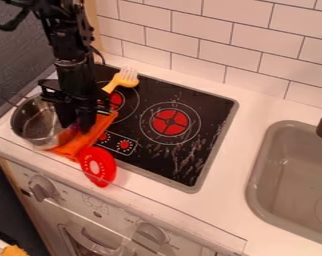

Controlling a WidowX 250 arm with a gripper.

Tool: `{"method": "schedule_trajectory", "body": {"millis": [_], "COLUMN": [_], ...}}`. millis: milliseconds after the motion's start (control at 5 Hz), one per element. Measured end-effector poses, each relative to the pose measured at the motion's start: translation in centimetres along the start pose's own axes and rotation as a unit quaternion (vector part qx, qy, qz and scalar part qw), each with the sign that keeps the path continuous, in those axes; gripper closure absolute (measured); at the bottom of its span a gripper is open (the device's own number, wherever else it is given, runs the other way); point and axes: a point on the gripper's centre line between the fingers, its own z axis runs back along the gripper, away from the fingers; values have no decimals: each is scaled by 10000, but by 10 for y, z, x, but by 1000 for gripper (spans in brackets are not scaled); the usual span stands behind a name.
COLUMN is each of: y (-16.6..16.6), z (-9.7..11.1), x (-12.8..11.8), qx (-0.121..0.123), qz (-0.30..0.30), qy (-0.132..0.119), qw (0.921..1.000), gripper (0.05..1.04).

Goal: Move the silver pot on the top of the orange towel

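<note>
Pot (38, 121) at the frame's left, beside or partly over the orange towel (75, 146); the gripper (77, 125) hangs at its right rim, probably because thin metal suits pinching; whether it grasps or is released, I cannot tell.

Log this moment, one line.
black two-finger gripper at round silver metal pot | pot mostly left of orange cloth towel | placement looks incomplete

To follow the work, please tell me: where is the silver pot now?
In the camera view, the silver pot is at the left, beside the black cooktop and the orange towel.
</note>
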Motion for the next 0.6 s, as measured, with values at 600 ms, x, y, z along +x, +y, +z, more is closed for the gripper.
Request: {"method": "schedule_trajectory", "body": {"millis": [600], "y": [-25], "z": [46], "x": [2], "qx": [-238], "qz": [-783], "qy": [-647], "qw": [9945], "gripper": [81]}}
